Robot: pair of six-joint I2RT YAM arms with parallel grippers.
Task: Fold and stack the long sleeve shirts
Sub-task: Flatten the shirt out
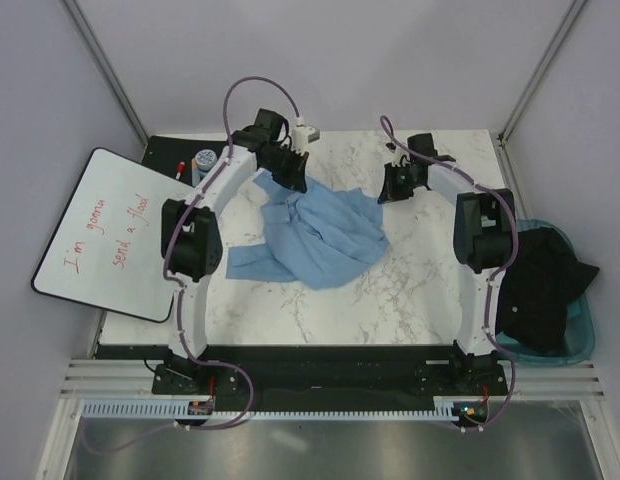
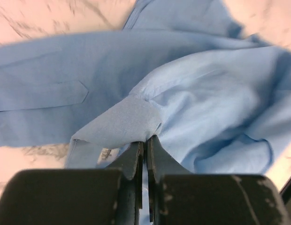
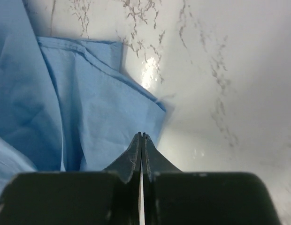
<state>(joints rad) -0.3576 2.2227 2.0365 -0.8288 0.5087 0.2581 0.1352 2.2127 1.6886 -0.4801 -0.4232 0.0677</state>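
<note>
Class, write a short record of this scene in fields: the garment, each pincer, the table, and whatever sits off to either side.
Garment: one light-blue shirt, crumpled and unfolded, mid-table
Left pincer: shut on a raised fold of the shirt
Right pincer: shut, over the shirt's edge, no cloth visibly gripped
Table: white marble pattern
Left side: whiteboard with red handwriting
Right side: teal bin holding dark cloth
Stack: none yet

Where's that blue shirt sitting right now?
Seen from above, the light-blue shirt lies crumpled in the middle of the marble table; the left claw pinches a fold near the middle of its back edge, and the right claw is shut beside its far right edge.
</note>
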